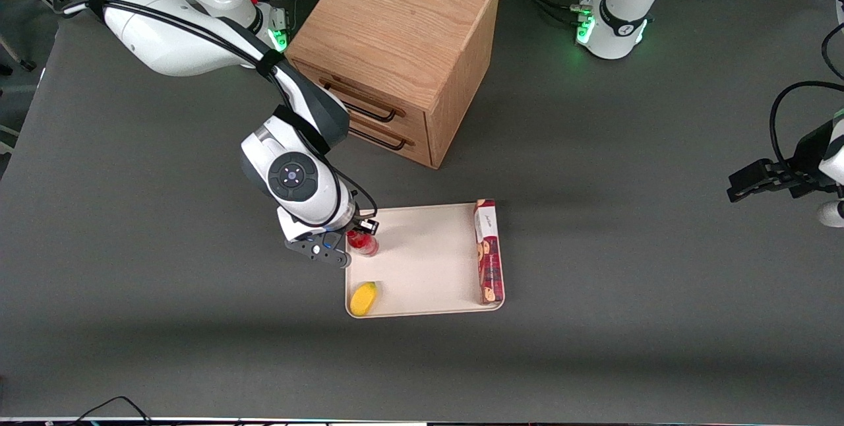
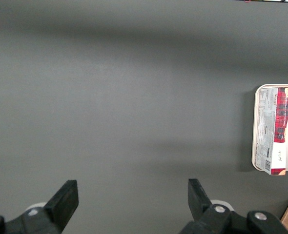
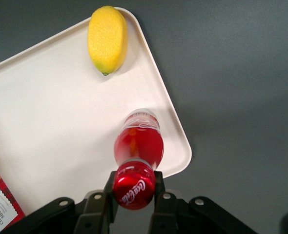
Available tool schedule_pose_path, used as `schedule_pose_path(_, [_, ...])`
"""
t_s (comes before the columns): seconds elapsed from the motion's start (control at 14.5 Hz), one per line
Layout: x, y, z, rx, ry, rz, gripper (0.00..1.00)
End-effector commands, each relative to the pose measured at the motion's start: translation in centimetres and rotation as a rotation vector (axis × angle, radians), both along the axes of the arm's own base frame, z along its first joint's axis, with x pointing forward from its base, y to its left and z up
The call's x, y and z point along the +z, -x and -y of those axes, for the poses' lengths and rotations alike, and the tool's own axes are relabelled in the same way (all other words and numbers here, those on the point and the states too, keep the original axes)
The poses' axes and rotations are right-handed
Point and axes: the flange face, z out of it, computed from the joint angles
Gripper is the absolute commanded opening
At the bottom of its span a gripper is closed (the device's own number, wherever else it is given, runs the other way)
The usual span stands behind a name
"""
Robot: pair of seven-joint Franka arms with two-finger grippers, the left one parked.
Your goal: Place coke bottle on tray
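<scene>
We are watching the gripper (image 3: 133, 195) clamping the coke bottle (image 3: 138, 146) at its neck, the bottle standing upright under it on the tray (image 3: 61, 126), the lemon (image 3: 107, 39) lying nearby.

The setting was a robotics lab rather than a home or shop. Two white robot arms stood bolted by their bases (image 1: 610, 30), lit with green status lights, on a plain dark grey worktop (image 1: 626, 294) with black cables trailing off its edges. Near the working arm's pincer (image 1: 353, 241) sat mismatched props: a small wooden drawer cabinet (image 1: 395, 50), a cream tray (image 1: 428, 268), a toy-like lemon (image 1: 363, 298) and a cookie box (image 1: 488, 251).
</scene>
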Motion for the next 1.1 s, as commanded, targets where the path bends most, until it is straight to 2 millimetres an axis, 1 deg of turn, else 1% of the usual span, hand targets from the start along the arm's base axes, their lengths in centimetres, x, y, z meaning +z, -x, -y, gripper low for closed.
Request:
schedule_pose_path(0.0, [2.1,-0.4,-0.1,-0.020,0.010,0.041,1.00])
schedule_pose_path(0.07, [3.9,-0.2,0.1,-0.017,0.019,0.056,1.00])
schedule_pose_path(0.14, [6.3,-0.1,0.4,-0.012,0.034,0.073,1.00])
schedule_pose_path(0.21, [9.2,0.1,0.8,-0.013,0.052,0.082,1.00])
schedule_pose_path(0.28, [12.5,0.9,0.8,0.018,0.067,0.085,1.00])
schedule_pose_path(0.34, [16.3,1.9,1.3,0.063,0.096,0.094,1.00])
schedule_pose_path(0.41, [20.1,2.8,2.6,0.105,0.125,0.098,1.00])
schedule_pose_path(0.48, [23.5,4.0,3.9,0.160,0.142,0.082,1.00])
schedule_pose_path(0.55, [26.4,5.0,5.7,0.201,0.145,0.057,1.00])
schedule_pose_path(0.62, [28.9,6.1,8.3,0.248,0.150,0.022,1.00])
schedule_pose_path(0.69, [31.1,7.0,11.4,0.290,0.153,-0.006,1.00])
schedule_pose_path(0.76, [33.2,7.5,15.2,0.319,0.142,-0.024,1.00])
schedule_pose_path(0.83, [34.3,8.0,19.2,0.326,0.107,-0.039,1.00])
schedule_pose_path(0.9, [34.6,8.7,22.8,0.326,0.082,-0.047,1.00])
schedule_pose_path(0.97, [34.1,9.3,25.8,0.337,0.076,-0.046,1.00])
schedule_pose_path(1.03, [33.1,10.2,28.1,0.346,0.082,-0.031,1.00])
